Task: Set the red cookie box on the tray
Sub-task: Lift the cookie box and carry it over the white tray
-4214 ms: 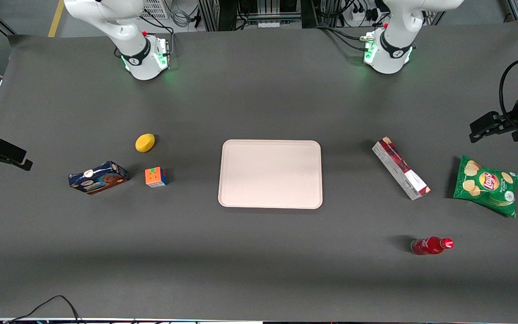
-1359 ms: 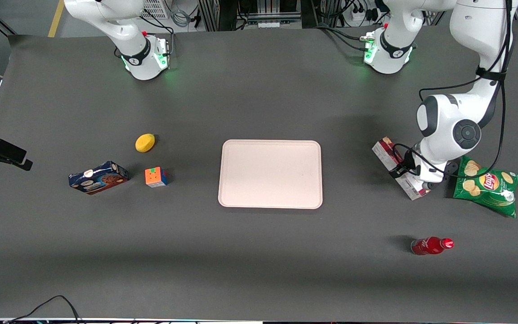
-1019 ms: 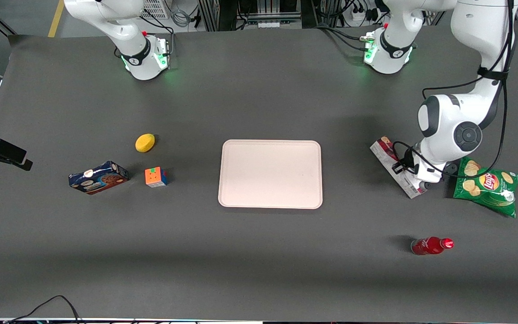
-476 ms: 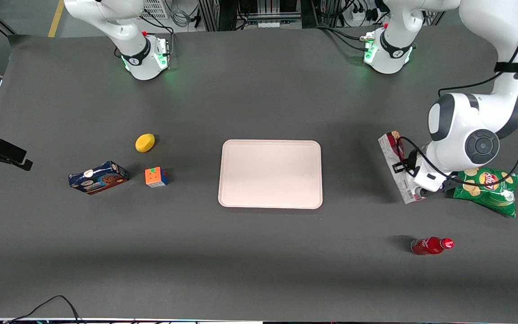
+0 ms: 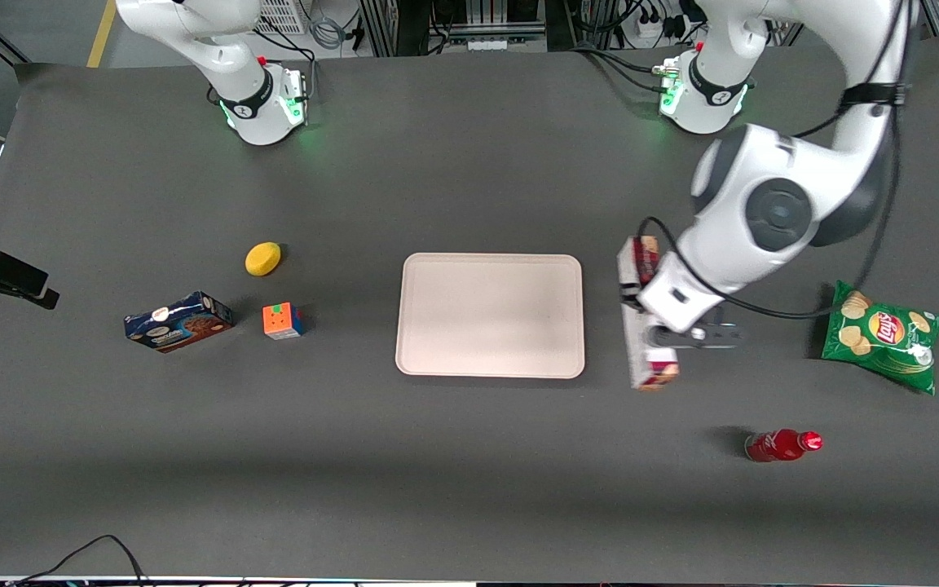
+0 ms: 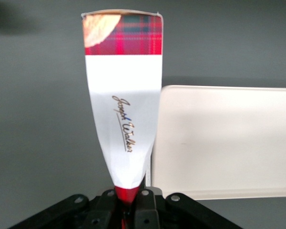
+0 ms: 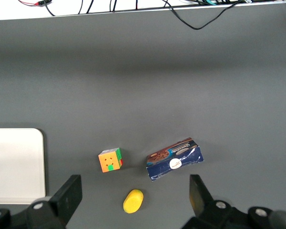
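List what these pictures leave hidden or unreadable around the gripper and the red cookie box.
- Front view: the arm's wrist covers the middle of the red cookie box and the gripper.
- Left wrist view: the picture's edge cuts off the gripper; the box hides the tray edge beside it.
- How high the box is above the table: unclear.

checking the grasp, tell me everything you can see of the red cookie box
The red cookie box is a long slim carton, seemingly cardboard: one part red tartan with a cookie picture at its end, the other white with cursive script. The pincer is shut on it near mid-length, holding it clear of the table beside the tray, toward the working arm's end. It lies roughly parallel to the tray's short side and touches only the pincer.
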You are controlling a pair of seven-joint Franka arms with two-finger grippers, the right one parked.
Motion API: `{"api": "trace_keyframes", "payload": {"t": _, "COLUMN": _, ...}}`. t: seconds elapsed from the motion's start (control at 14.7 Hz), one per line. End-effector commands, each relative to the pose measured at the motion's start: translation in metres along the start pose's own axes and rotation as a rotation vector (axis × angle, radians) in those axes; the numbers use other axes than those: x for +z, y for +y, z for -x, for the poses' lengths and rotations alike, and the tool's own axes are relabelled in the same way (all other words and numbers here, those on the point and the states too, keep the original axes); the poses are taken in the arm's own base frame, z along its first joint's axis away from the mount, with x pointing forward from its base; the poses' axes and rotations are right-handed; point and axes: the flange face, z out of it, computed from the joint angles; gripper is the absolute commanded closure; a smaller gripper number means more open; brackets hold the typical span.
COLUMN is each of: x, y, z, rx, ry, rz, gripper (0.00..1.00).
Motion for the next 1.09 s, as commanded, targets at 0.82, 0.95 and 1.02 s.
{"api": "trace_keyframes", "payload": {"t": 0.82, "x": 0.173, "y": 0.086, "z": 0.042, "rx": 0.003, "ry": -0.052, "rz": -0.088, "gripper": 0.94}}
{"api": "trace_keyframes", "payload": {"t": 0.95, "x": 0.176, "y": 0.085, "z": 0.046, "rx": -0.004, "ry": -0.069, "rz": -0.093, "gripper": 0.94}}
{"api": "trace_keyframes", "payload": {"t": 1.02, "x": 0.178, "y": 0.085, "z": 0.048, "rx": -0.011, "ry": -0.074, "rz": -0.096, "gripper": 0.94}}
